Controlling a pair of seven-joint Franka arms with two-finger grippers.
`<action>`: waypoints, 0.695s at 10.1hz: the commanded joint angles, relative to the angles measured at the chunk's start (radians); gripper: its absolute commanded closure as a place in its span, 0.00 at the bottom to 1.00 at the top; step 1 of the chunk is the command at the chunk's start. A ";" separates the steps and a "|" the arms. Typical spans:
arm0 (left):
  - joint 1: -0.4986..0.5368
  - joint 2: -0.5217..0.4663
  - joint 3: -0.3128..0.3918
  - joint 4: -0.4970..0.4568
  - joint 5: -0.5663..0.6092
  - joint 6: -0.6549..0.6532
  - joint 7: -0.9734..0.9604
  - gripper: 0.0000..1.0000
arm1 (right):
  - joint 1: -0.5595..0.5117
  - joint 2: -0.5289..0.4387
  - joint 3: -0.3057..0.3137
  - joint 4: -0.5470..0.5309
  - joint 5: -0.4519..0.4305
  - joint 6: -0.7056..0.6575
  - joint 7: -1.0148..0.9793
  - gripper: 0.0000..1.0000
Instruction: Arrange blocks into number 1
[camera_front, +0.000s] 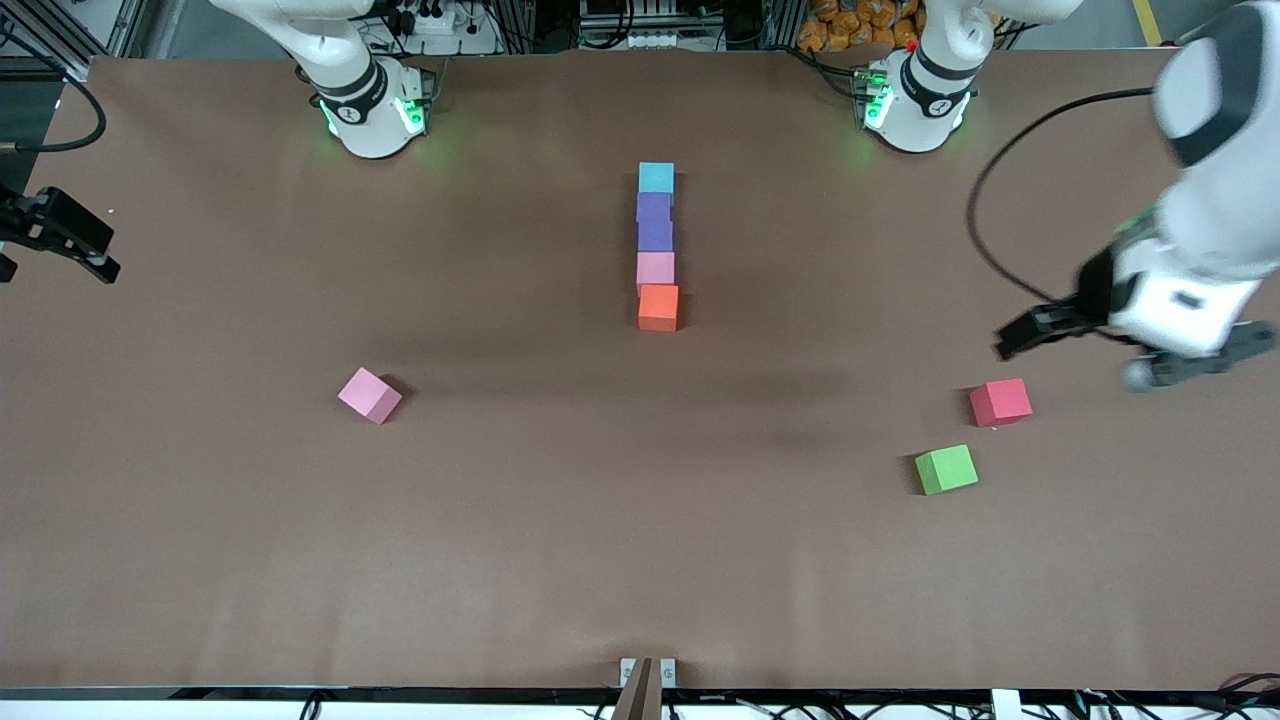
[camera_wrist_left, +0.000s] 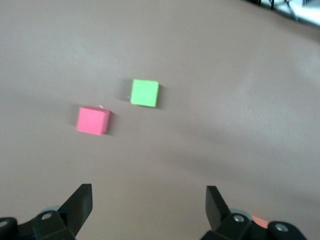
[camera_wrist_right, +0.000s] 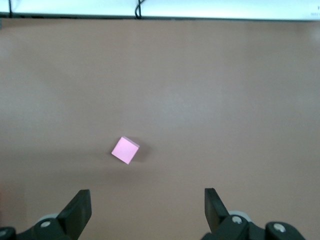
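Five blocks form a straight touching column mid-table: light blue (camera_front: 656, 177) nearest the robots' bases, then purple (camera_front: 654, 207), purple (camera_front: 655, 236), pink (camera_front: 655, 268) and orange (camera_front: 658, 307) nearest the front camera. A second pink cube (camera_front: 369, 395) (camera_wrist_right: 125, 150) lies apart and turned, nearer the camera toward the right arm's end. My left gripper (camera_front: 1130, 350) (camera_wrist_left: 149, 202) hangs open and empty over the left arm's end of the table, high up. My right gripper (camera_front: 55, 268) (camera_wrist_right: 148, 205) is open and empty over the table's edge at the right arm's end.
A red cube (camera_front: 1000, 402) (camera_wrist_left: 93, 120) and a green cube (camera_front: 946, 469) (camera_wrist_left: 145, 93) sit close together toward the left arm's end, the green one nearer the front camera. A black cable (camera_front: 985, 210) loops above the table by the left arm.
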 joint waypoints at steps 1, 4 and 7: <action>0.196 -0.054 -0.165 0.013 0.031 -0.078 0.099 0.00 | -0.019 0.000 0.005 0.006 -0.014 -0.019 0.018 0.00; 0.247 -0.108 -0.215 0.025 0.083 -0.156 0.144 0.00 | -0.022 0.003 0.005 0.006 -0.021 -0.018 0.022 0.00; 0.255 -0.190 -0.215 0.011 0.163 -0.231 0.296 0.00 | -0.041 0.016 0.005 0.006 -0.021 -0.018 0.015 0.00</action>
